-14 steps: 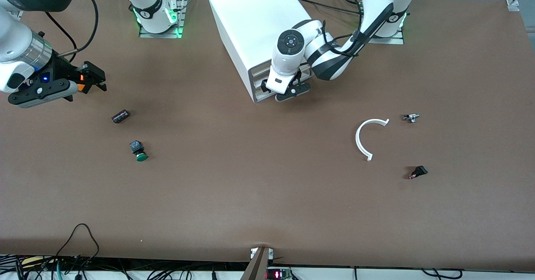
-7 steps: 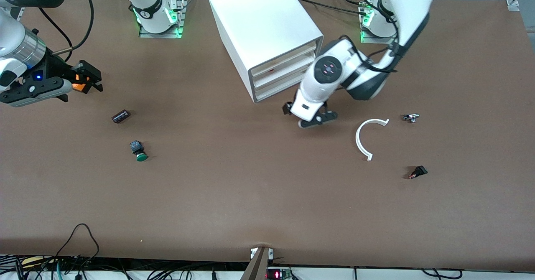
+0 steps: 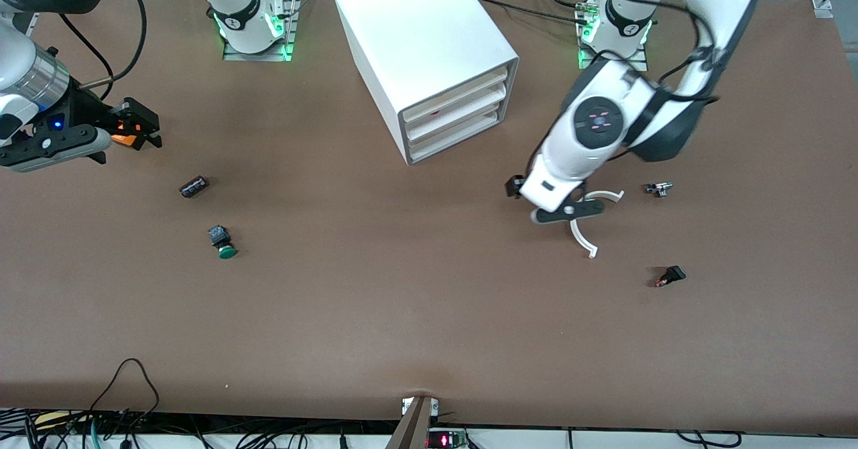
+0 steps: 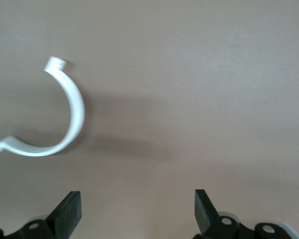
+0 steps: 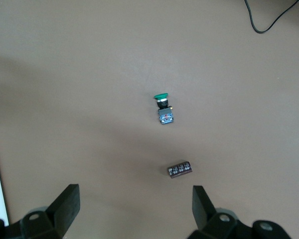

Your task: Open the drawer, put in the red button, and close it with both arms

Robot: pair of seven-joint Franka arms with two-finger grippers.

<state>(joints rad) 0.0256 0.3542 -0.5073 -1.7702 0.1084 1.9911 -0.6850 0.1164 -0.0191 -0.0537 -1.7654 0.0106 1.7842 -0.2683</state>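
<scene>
The red button [image 3: 434,112] shows faintly inside a shut drawer [image 3: 453,102] of the white cabinet [image 3: 415,40]; small, light and rigid, it looks best pinched across its black body. The left gripper [image 3: 567,212] hangs wide open and empty over the worktop [image 3: 402,288], beside a white clip [image 3: 584,234], while the right gripper [image 3: 137,127], likewise open and empty, waits.

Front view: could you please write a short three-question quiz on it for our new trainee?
1. True or false: the left hand is gripping a drawer of the cabinet.
2. Which lies nearer the front camera? A: the green button. B: the dark cylinder.
3. Fill in: the left hand and the right hand are both ___ and hold nothing.
Key: 1 false; 2 A; 3 open.
</scene>
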